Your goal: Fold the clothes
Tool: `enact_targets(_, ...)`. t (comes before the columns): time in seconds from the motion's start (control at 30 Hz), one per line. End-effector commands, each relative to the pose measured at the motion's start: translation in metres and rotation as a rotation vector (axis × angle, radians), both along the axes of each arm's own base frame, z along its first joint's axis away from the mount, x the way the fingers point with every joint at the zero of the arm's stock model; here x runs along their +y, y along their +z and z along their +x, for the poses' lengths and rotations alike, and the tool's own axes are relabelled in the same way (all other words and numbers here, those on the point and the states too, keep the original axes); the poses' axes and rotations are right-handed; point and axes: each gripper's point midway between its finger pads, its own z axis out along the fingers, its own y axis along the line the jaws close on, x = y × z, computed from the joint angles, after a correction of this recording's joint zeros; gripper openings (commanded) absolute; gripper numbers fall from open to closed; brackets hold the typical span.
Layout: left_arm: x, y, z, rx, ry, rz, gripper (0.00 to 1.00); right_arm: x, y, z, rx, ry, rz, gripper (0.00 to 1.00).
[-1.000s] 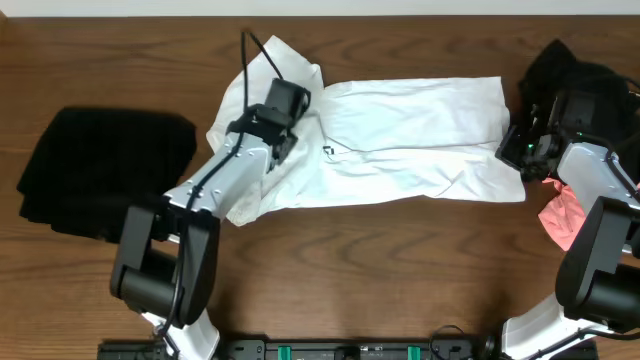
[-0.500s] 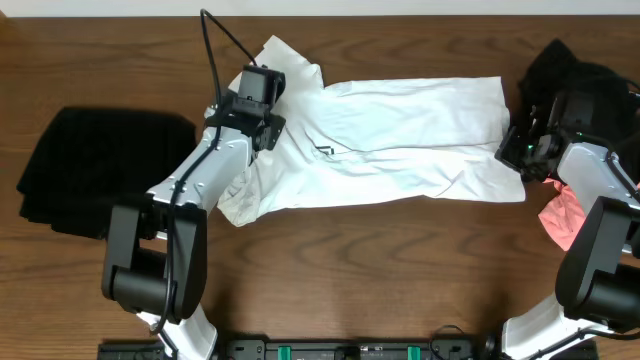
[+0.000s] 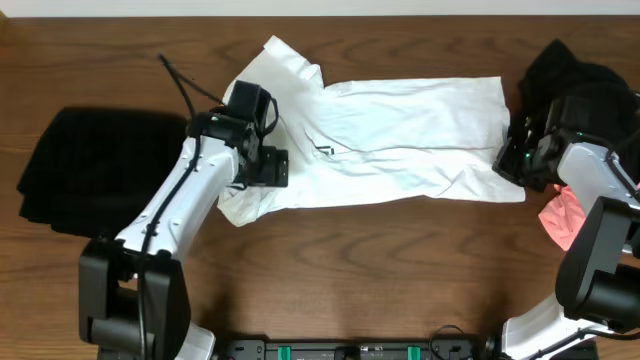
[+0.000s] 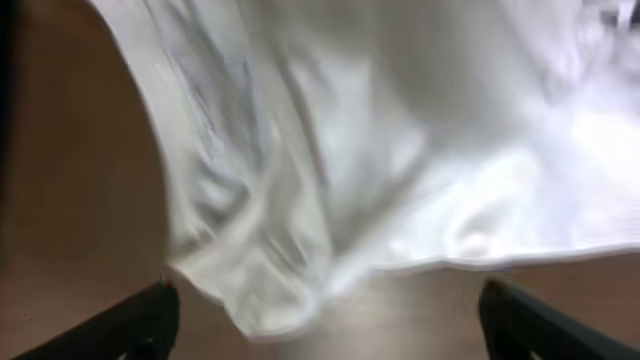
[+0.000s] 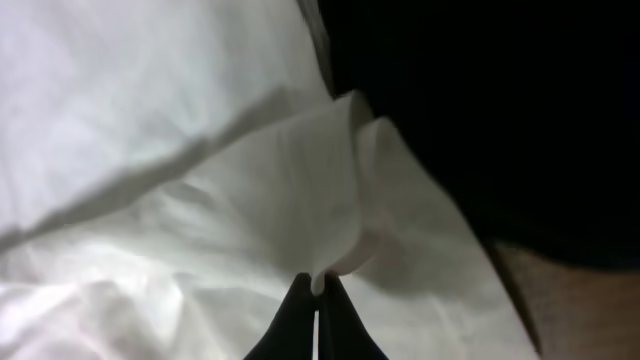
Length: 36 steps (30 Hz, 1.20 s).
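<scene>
The white T-shirt lies in the middle of the desk, closer to the back edge, and its long way runs from left to right. It looks folded over into a long strip. The right part is flat, and the left end is bunched and wrinkly, with a sleeve poking toward the back edge. The left gripper hangs over that bunched left end with its fingers spread wide and nothing in them. The crumpled cloth sits just in front of it, so this arm is the nearer one for that end. The right gripper is squeezed tight on a fold at the shirt's right end. A black garment lies by the left edge, a second black garment sits in the back right corner, and a pink garment lies by the right edge.
</scene>
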Motion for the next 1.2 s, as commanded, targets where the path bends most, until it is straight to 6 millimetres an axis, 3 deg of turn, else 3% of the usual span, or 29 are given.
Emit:
enact_targets(0.0, -0.01, -0.007, -0.016, 0.08, 0.15, -0.077, 0.91, 0.003, -0.001, -0.006, 0.032, 0.015, 0.006, 0.01)
enact_targets(0.13, 0.003, -0.022, -0.028, 0.114, 0.222, -0.017, 0.83, 0.007, -0.004, -0.022, 0.099, 0.015, 0.026, 0.01)
enact_targets(0.2, 0.01, -0.031, -0.028, 0.104, 0.225, 0.025, 0.67, 0.011, -0.005, -0.029, 0.131, 0.015, 0.037, 0.01)
enact_targets(0.3, 0.019, -0.046, -0.025, 0.089, 0.226, 0.075, 0.57, 0.014, -0.005, -0.031, 0.142, 0.01, 0.045, 0.01)
enact_targets(0.5, 0.025, -0.067, -0.024, 0.107, 0.22, 0.122, 0.52, 0.022, -0.007, -0.034, 0.16, 0.027, 0.045, 0.01)
enact_targets(0.73, 0.03, -0.073, -0.025, 0.118, 0.199, 0.162, 0.48, 0.053, -0.014, -0.043, 0.184, 0.111, 0.068, 0.01)
enact_targets(0.87, 0.031, -0.073, -0.026, 0.124, 0.198, 0.164, 0.48, 0.028, -0.021, -0.041, 0.204, 0.018, -0.09, 0.01)
enact_targets(0.97, 0.033, -0.073, -0.029, 0.137, 0.164, 0.179, 0.48, 0.024, -0.019, -0.036, 0.181, 0.035, -0.099, 0.01)
enact_targets(1.07, 0.04, -0.072, -0.034, 0.153, 0.153, 0.215, 0.48, -0.011, -0.017, -0.035, 0.18, -0.03, -0.224, 0.01)
enact_targets(1.1, 0.04, -0.071, -0.035, 0.159, 0.14, 0.22, 0.48, -0.017, -0.015, -0.027, 0.144, -0.03, -0.206, 0.01)
enact_targets(1.17, 0.041, -0.071, -0.037, 0.164, 0.137, 0.227, 0.48, -0.008, -0.007, -0.009, 0.047, 0.043, -0.105, 0.01)
